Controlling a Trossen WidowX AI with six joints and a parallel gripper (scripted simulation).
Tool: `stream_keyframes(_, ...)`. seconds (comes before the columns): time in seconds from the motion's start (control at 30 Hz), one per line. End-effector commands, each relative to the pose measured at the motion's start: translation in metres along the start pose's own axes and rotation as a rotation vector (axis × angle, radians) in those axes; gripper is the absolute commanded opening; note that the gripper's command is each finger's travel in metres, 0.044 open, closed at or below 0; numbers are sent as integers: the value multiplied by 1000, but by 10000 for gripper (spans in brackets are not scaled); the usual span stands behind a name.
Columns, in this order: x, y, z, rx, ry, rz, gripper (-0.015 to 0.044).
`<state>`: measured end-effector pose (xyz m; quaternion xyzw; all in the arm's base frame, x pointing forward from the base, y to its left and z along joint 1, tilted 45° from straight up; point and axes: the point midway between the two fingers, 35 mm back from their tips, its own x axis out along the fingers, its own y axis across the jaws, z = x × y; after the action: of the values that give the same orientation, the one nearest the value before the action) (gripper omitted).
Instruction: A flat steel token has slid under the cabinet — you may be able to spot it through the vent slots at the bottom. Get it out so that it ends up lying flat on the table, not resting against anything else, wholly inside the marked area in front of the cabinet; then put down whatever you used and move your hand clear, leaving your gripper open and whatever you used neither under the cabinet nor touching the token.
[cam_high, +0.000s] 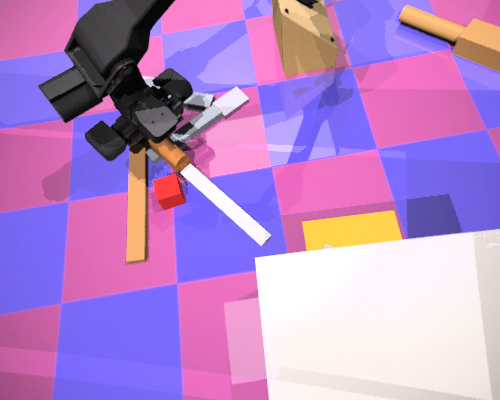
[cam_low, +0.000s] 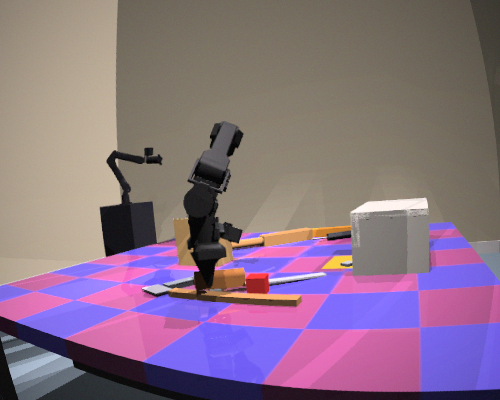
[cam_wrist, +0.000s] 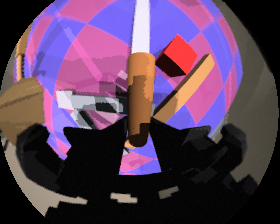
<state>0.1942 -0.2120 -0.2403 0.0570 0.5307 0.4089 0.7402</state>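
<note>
Step in hand, as I judge it: the drawing-out is still under way, and setting down the tool is not close. My gripper (cam_high: 149, 142) (cam_low: 204, 286) (cam_wrist: 138, 118) is closed on the brown handle of a white-bladed tool (cam_high: 225, 204) (cam_low: 297, 279) (cam_wrist: 140, 30). The blade's tip stands apart from the cabinet (cam_high: 370, 310) (cam_low: 380, 245).

A small grey piece, which I take for the steel token (cam_high: 327, 246) (cam_low: 346, 263), shows on the yellow marked area (cam_high: 357, 230) (cam_low: 332, 261), close by the cabinet. The cabinet's top cuts it off from above; whether it lies wholly inside, or touches the cabinet, I cannot tell.

Next move: confirm the token's placing, draw it further, then lower the tool, release and back away. The red block (cam_high: 169, 191) (cam_low: 257, 283) (cam_wrist: 177, 54) and wooden strip (cam_high: 137, 210) (cam_low: 240, 298) (cam_wrist: 185, 87) beside the handle could be knocked.

Surface: pink and blue checks, glossy, with reflections. Room: plain beige walls; a second dark arm (cam_low: 118, 174) on a black pedestal (cam_low: 120, 227) beyond the table.
</note>
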Motion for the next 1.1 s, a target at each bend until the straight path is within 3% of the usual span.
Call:
stream_keyframes(0.0,3,6,3,7,-7,12,0)
stream_keyframes(1.07,4,7,44,6,-10,13,0)
